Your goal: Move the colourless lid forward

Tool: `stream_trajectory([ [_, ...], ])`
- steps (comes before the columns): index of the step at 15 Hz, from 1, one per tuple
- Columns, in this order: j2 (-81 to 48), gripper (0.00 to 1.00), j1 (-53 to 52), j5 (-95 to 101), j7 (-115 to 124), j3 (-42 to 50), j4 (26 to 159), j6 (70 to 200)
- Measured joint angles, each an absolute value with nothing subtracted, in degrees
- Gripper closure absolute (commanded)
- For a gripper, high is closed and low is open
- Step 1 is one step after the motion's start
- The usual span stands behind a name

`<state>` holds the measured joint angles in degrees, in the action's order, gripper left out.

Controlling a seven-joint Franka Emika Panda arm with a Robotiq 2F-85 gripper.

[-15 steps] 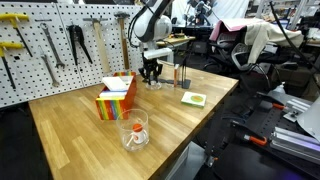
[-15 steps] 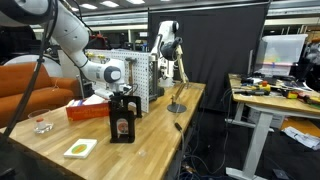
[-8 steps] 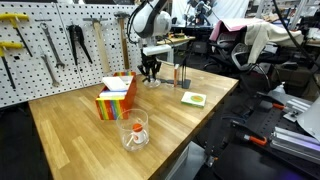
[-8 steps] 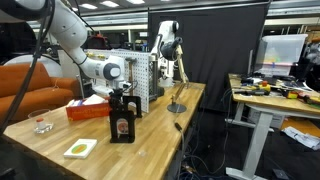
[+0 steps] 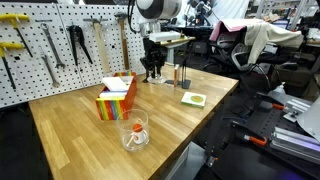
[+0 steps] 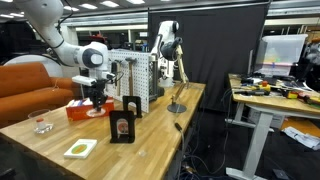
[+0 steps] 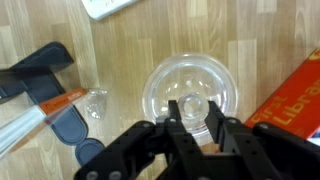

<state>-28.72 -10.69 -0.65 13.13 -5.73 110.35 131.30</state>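
Wooden bench top [image 5: 70, 130] carries all items noted but the lid.

Task item: the colourless lid [image 7: 190, 80] appears in the wrist view as a round, transparent disc with a raised rim, and the wood grain shows through it. It lies directly under the tool. A red-orange box [image 7: 295, 100] is just to its right. A black bookend, a thin orange-and-white book [image 7: 45, 100] and a small clear fragment [image 7: 95, 100] lie to its left, apart from it.

In both exterior views the lid is small and partly masked by the tool. Its position there can be seen below the gripper.

Tool: the gripper [image 7: 195, 108] points straight down. Its two dark fingers [image 7: 175, 112] stand a narrow gap apart over the near part of the lid. They are closed on the lid. The lid is lifted off the wood.

In an exterior view the gripper [image 5: 152, 72] hangs over the far part of the bench. It is close to the pegboard [image 5: 60, 50], and beyond and right of the striped box [image 5: 115, 100]. In an exterior view the gripper [image 6: 97, 103] sits in front of the same box [image 6: 80, 110].

Other items: a clear glass with an orange object inside [image 5: 135, 130] stands near the front edge. A green-and-white card [image 5: 193, 98] lies toward the right edge. Both are well apart from the gripper.
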Motion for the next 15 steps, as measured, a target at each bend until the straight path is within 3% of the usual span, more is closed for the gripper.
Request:
stream_trajectory([
  [6,-13.3,0.92,-13.0,0.0,12.7,-7.2,128.6,133.6],
  [15,-12.5,0.92,-17.2,0.3,13.1,-11.9,136.2,140.1],
])
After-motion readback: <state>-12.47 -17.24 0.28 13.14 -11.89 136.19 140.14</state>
